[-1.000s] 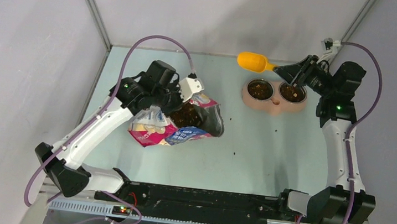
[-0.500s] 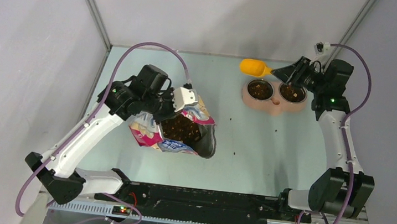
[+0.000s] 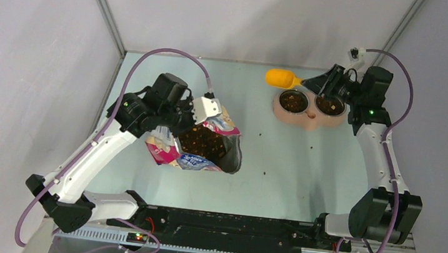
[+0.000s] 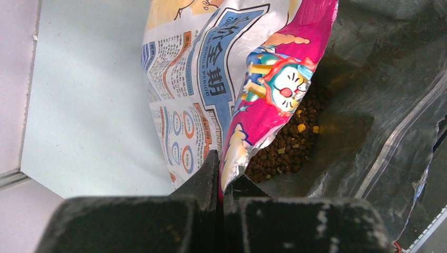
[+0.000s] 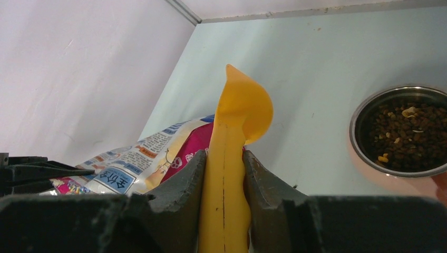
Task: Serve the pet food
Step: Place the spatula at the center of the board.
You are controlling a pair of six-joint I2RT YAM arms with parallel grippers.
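Left end effector: closed, pinching the top edge of the bag and holding the mouth up and open. The bag lies on the left half of the worktop, mouth facing up and to the right.

Pet food is a loose brown heap inside the bag mouth. There is more in both bowls of the pink double feeder at far right, and a few stray pellets lie on the bare worktop between them.

Scoop is in the air beside the far-left edge of the feeder, not over the bag. Its long axis runs left to right in the top view, cup end pointing left, handle to the right. Can't tell if it is loaded.

Right end effector: clamped on the scoop handle, one finger on each side.

Key relation: the bag mouth is left of the scoop tip and nearer the arm bases. The cup already points that way, so a refill looks like a sweep left and down. The bowls sit just under the right wrist, so the right arm does the serving and the left only holds the bag.

Room: open worktop between bag and feeder. The back wall is close behind the scoop and the right wall is close to the right arm.
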